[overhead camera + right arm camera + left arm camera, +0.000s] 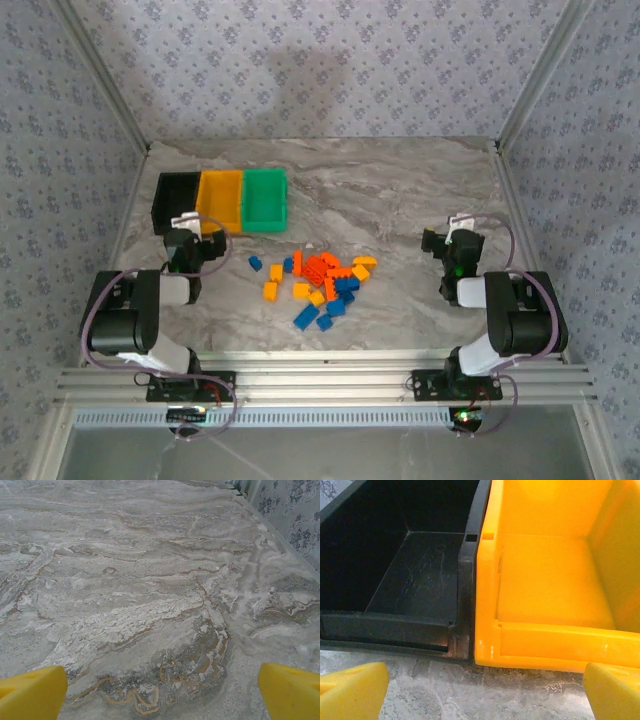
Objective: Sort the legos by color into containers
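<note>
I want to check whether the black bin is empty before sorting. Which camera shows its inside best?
The left wrist view: the black bin is close up, with most of its bare floor plainly visible. The top external view shows it small and dark, its floor hard to make out.

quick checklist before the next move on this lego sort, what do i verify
1. Left hand open, holding nothing: ok.
2. Right hand open, holding nothing, over bare table: ok.
3. Black bin and yellow bin empty: ok.
4. Green bin empty: ok, judging from the top view.
5. Legos separated for a clean single pick: not ok. The middle ones are bunched, though a blue brick stands apart.
6. Left hand's clearance from the bin fronts: cannot tell.
</note>
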